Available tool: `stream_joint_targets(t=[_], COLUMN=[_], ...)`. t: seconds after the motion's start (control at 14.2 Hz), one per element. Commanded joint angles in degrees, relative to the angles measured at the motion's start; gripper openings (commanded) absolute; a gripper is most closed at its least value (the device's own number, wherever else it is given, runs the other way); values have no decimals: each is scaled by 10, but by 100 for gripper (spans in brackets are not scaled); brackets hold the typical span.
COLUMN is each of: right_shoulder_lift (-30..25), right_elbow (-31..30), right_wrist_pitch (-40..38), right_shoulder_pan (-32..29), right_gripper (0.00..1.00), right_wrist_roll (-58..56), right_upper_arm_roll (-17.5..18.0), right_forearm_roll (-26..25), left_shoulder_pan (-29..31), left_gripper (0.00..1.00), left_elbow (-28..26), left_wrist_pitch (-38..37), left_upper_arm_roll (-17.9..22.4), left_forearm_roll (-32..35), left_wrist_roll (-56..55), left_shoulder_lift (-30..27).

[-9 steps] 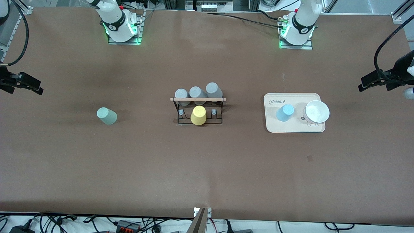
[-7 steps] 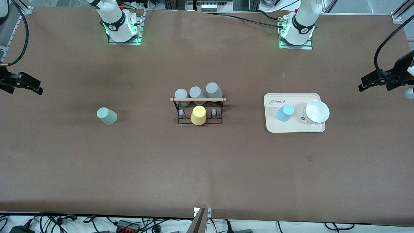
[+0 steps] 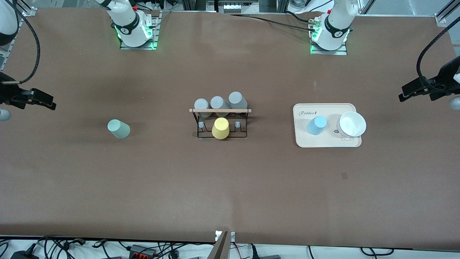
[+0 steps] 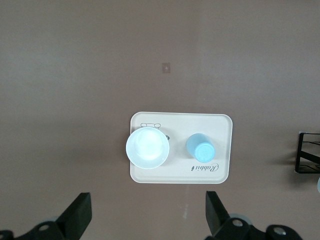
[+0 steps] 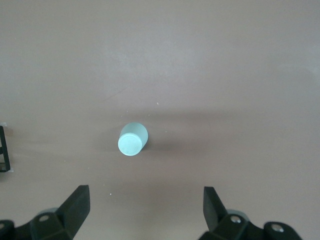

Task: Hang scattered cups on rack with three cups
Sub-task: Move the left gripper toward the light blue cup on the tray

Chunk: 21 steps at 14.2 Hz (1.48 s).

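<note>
A pale mint green cup (image 3: 118, 128) stands upside down on the table toward the right arm's end; it also shows in the right wrist view (image 5: 133, 140). A light blue cup (image 3: 316, 125) stands upside down on a cream tray (image 3: 327, 142); it also shows in the left wrist view (image 4: 200, 148). The black wire rack (image 3: 220, 110) with a wooden rod stands mid-table. It holds three grey cups (image 3: 217, 103) and a yellow cup (image 3: 220, 128). My right gripper (image 3: 50, 104) (image 5: 145, 210) is open and empty, high over its end of the table. My left gripper (image 3: 404, 94) (image 4: 147, 212) is open and empty, high over its end.
A white bowl (image 3: 352, 124) sits on the tray beside the blue cup; it also shows in the left wrist view (image 4: 147, 147). Two bare pegs (image 3: 201, 125) flank the yellow cup on the rack's nearer row. Both arm bases stand along the table's top edge.
My right gripper has moved a little inward over the table from its end. The left arm and the cups have not moved.
</note>
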Motion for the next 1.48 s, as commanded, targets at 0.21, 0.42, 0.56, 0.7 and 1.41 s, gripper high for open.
stream_joint_targets(t=[0.21, 0.42, 0.56, 0.7, 1.41], right_shoulder_lift=[4, 7, 7, 7, 15], right_elbow=[10, 10, 6, 6, 0], right_wrist_pitch=[-20, -20, -23, -23, -64], right_shoulder_pan=[5, 5, 5, 6, 11], right_gripper=[100, 100, 100, 100, 100], right_wrist_roll=[0, -5, -5, -6, -16], right_upper_arm_roll=[2, 2, 2, 2, 3], right_forearm_roll=[7, 7, 6, 5, -2], left_shoulder_pan=[-8, -3, -3, -7, -14], left_gripper=[100, 100, 100, 100, 100], left_elbow=[1, -14, -35, -72, -142], left_wrist_pitch=[-13, -9, -3, 29, 229], left_upper_arm_roll=[-8, -29, -29, -30, -87], left_forearm_roll=[50, 55, 22, 3, 1], left_wrist_roll=[9, 1, 1, 2, 9], left_shoulder_lift=[6, 4, 4, 6, 179])
